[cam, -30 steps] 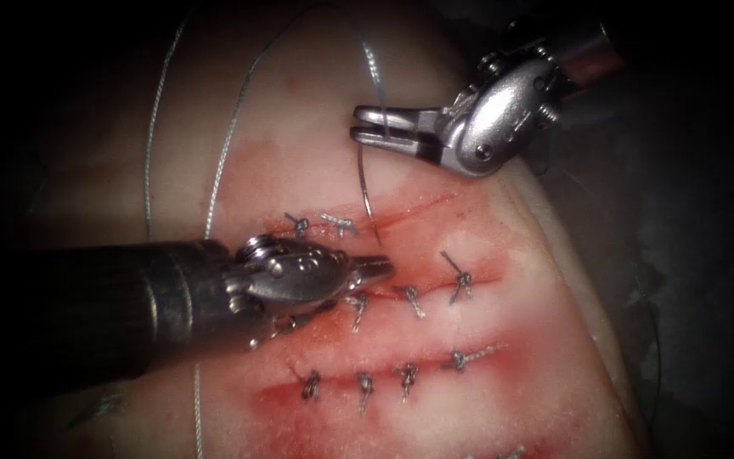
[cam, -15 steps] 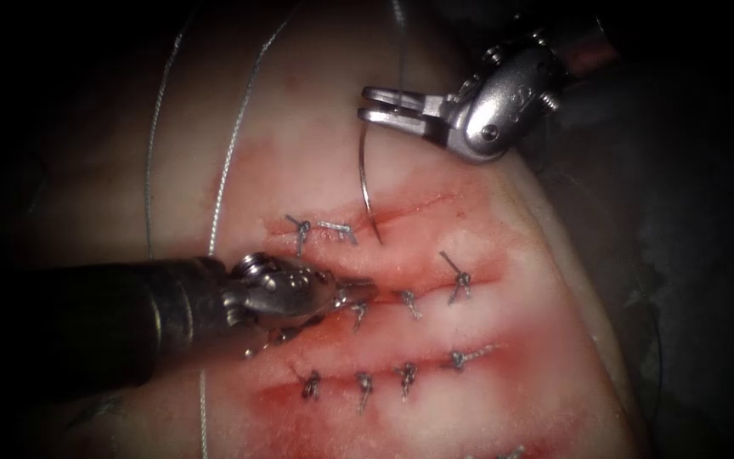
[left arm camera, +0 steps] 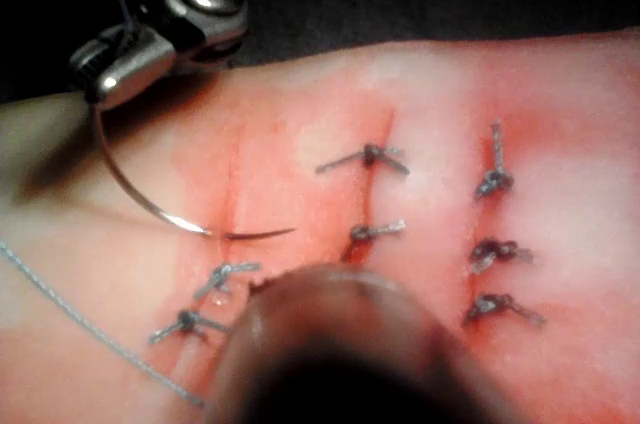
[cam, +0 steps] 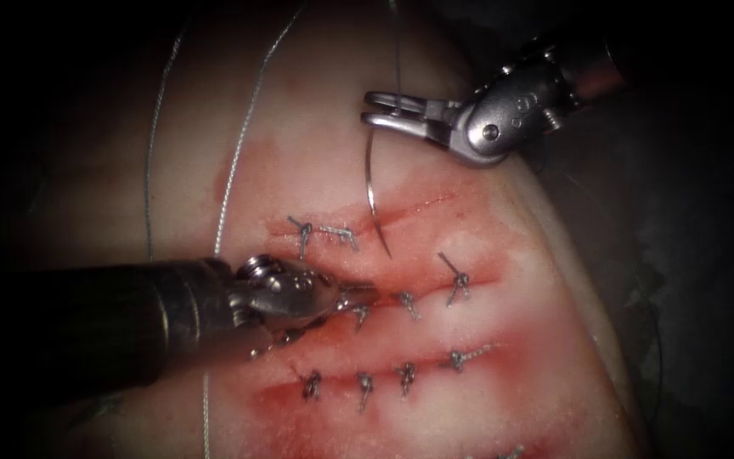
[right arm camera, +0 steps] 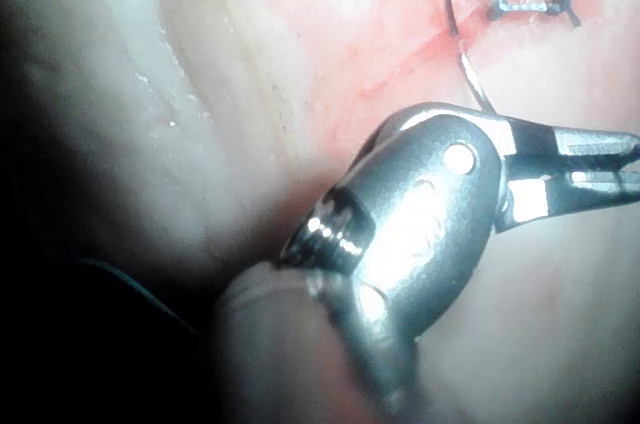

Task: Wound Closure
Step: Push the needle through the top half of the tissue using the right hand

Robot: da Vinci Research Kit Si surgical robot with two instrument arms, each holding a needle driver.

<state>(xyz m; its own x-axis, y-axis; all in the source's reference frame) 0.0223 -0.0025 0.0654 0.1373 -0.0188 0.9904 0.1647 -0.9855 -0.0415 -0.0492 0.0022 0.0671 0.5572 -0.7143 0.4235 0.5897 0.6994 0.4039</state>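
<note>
**Needle held at its tail, tip just past the open cut**

Right hand (cam: 369,111), the polished steel needle driver on my right arm, is clamped on the thin curved steel needle (cam: 372,191) close to its thread end. From that grip the needle arcs down toward the uppermost red cut (cam: 409,208) in the pale pork-belly tissue (cam: 316,110). Its sharp tip lies just past the cut, toward the next row and right of the nearest grey knotted stitch (cam: 302,228); I judge it free of the tissue, though from above I cannot rule out light contact. The left wrist view shows the tip lying just past the cut line, apparently above the surface.

Left hand (cam: 363,290), the other steel driver on its dark shaft, rests low just below that cut, among the knots of the next row. I cannot tell whether it is parted or closed, nor whether it holds anything.

Fine grey thread (cam: 244,136) runs in long strands over the tissue well left of the cut, with another length rising past the right hand.

My worries: a grip this far back gives the needle leverage to swivel, so the tip could skate or enter askew. Loose thread could catch on finished knots. The left hand sits near enough to nudge a stitch.
</note>
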